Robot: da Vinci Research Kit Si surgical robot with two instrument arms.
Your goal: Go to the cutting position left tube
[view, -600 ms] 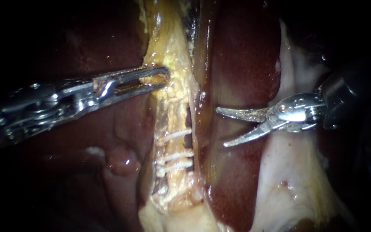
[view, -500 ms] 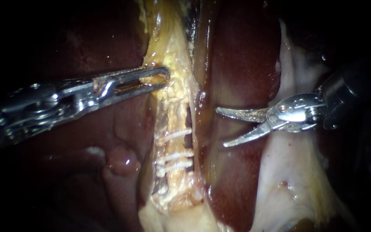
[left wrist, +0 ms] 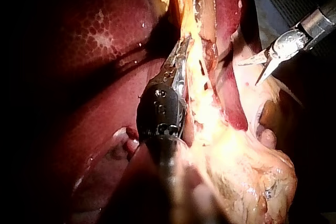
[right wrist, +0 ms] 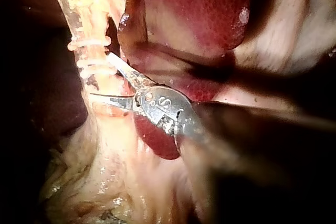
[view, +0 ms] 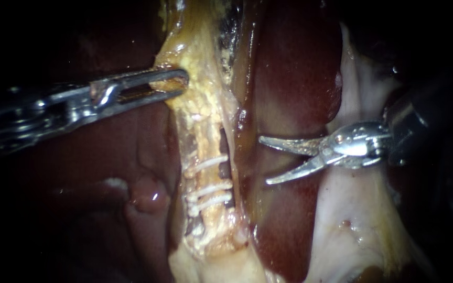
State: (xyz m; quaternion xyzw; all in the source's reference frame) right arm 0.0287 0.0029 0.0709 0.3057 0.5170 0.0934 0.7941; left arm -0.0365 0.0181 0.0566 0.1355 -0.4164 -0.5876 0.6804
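The left tube (view: 201, 141) was a pale yellow strand running down the middle of the endoscope view, with three white clips (view: 209, 188) across its lower stretch and a dark slit along its right side. The right instrument (view: 264, 161) lay to the right of it, apart from the tube in that view, with a glossy brown-red band of tissue (view: 247, 157) between. Its tool, two thin curved blades, stood wide open with nothing between them. The tips pointed at the tube, the upper one above the top clip and the lower one level with the middle clip. In the right wrist view the tips of the right instrument (right wrist: 100, 74) sat just beside the clips (right wrist: 89, 41); whether they touched could not be told. Its shaft came in nearly level from the right, over pale tissue (view: 352, 225), with dark red liver (view: 289, 78) above.

The left instrument (view: 182, 81) came in from the left, rising slightly. Its tool was clamped on the yellow tissue of the same strand, well above the clips, as the left wrist view (left wrist: 181, 56) also showed.
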